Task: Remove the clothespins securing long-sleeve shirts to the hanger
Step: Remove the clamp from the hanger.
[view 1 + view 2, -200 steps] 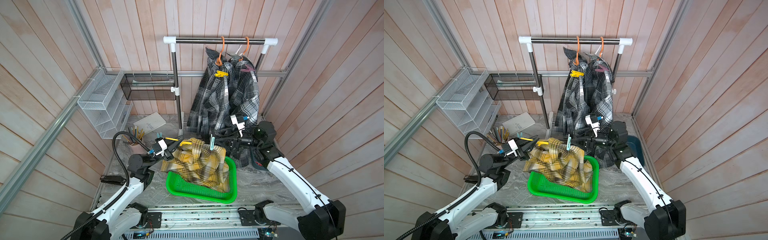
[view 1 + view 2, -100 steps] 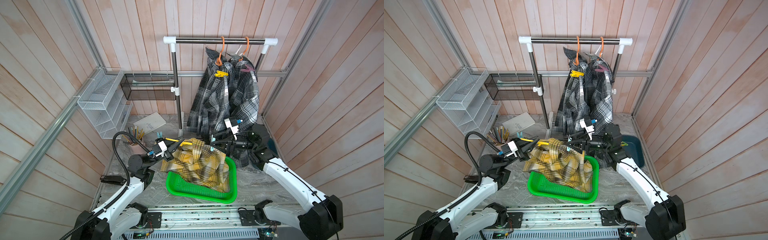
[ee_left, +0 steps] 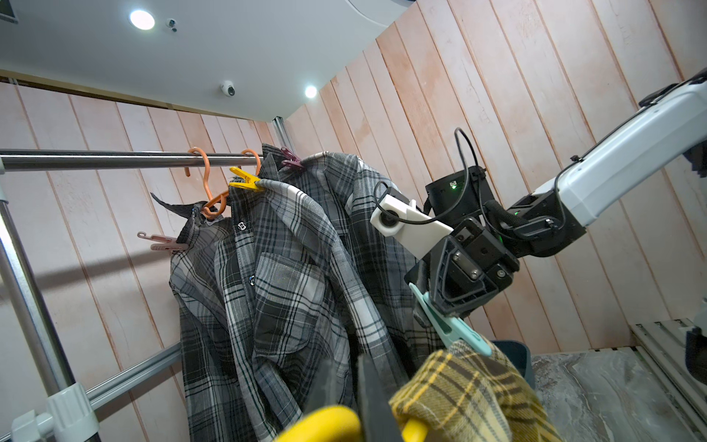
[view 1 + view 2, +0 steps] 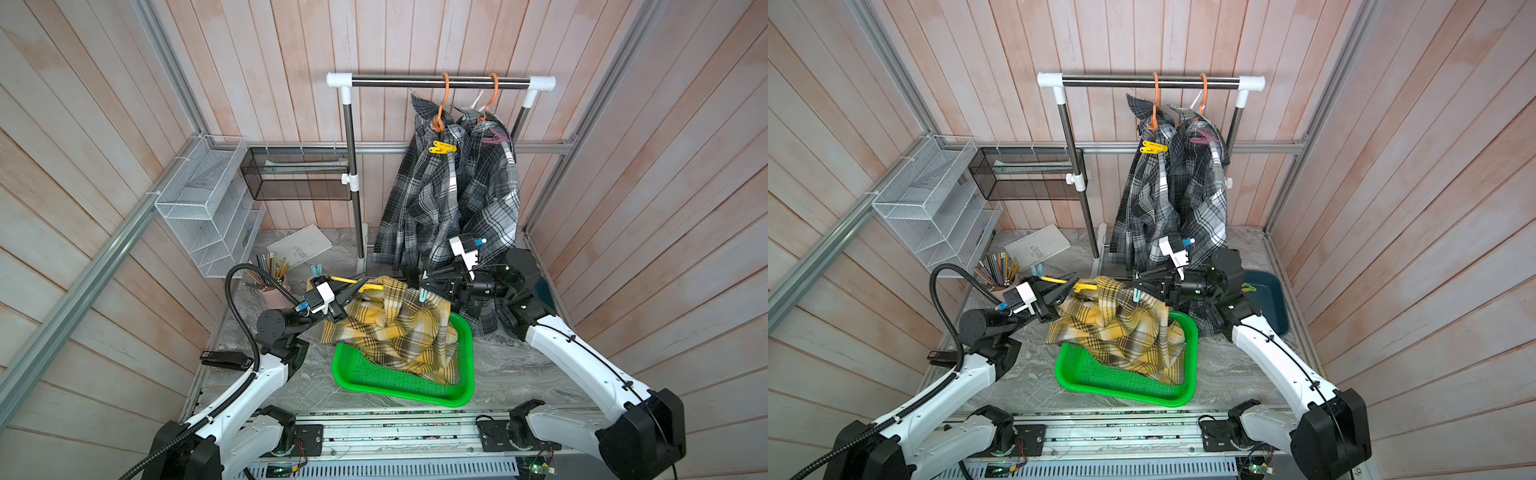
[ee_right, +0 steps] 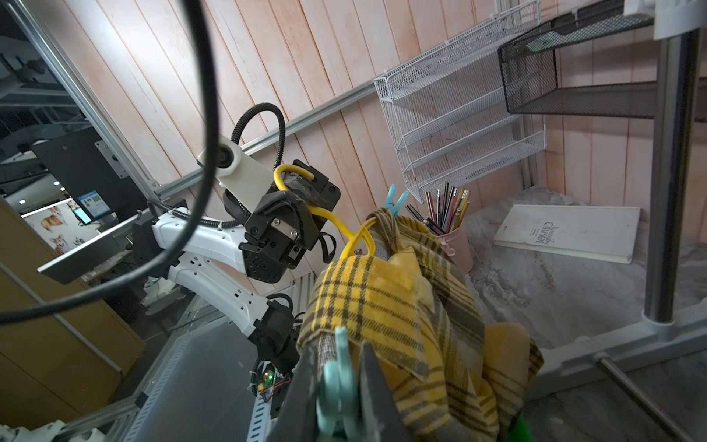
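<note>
Pinching the teal clothespin [image 5: 338, 386] on one shoulder of the yellow shirt [image 4: 395, 328], over the green basket [image 4: 399, 395]
Clamped on that peg with the right gripper [image 5: 338, 356], and closed tight on the yellow hanger [image 5: 335, 222] with the left gripper [image 5: 302, 203]. Risk of sliding off the smooth plastic when squeezing too near its end, or of dragging cloth and twisting the hanger when pulling before opening the peg. Hard to tell whether opened yet, with its mouth buried in fabric. Impossible to see the bite of the second teal clothespin [image 5: 396, 201]; no clear view of the sleeves among the folds
</note>
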Controlling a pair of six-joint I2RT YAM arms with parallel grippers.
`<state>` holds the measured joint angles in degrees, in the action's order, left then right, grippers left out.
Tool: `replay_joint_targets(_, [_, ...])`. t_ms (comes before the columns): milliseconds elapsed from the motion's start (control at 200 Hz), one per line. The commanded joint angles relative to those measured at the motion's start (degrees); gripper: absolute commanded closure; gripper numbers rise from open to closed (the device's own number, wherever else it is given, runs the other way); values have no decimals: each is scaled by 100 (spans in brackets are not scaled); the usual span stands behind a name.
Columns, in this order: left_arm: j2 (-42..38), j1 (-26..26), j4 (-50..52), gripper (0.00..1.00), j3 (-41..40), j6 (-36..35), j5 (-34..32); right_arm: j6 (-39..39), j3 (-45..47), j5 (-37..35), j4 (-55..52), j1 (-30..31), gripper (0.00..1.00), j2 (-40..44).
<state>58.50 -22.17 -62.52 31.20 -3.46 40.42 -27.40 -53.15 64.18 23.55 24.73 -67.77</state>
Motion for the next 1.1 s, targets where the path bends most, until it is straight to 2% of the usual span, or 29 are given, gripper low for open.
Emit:
replay_joint_targets(0, [-22,21,-258,100,-9,-62,-96,74,41,59,21,27,97,4])
replay_joint_targets(40, [-15,23,-244,100,-16,-58,-104,91,25,45,-7,24,100,5])
replay_joint_targets(315, [-13,29,-130,100,-11,-123,-175,508,-255,-212,-609,23,100,103])
replay_joint_targets(445, [-16,24,24,100,-32,-190,-154,944,-628,-661,-1153,-2,100,295])
replay_joint_targets(750, [-5,23,179,100,-2,-191,-190,1234,-943,-1455,-1897,-261,100,882])
replay_joint_targets(840, [28,25,221,100,31,-172,-263,1298,-903,-1948,-2502,-367,100,1161])
replay_joint_targets(1095, [40,25,225,100,70,-89,-762,842,-347,-4356,-4432,-398,100,1947])
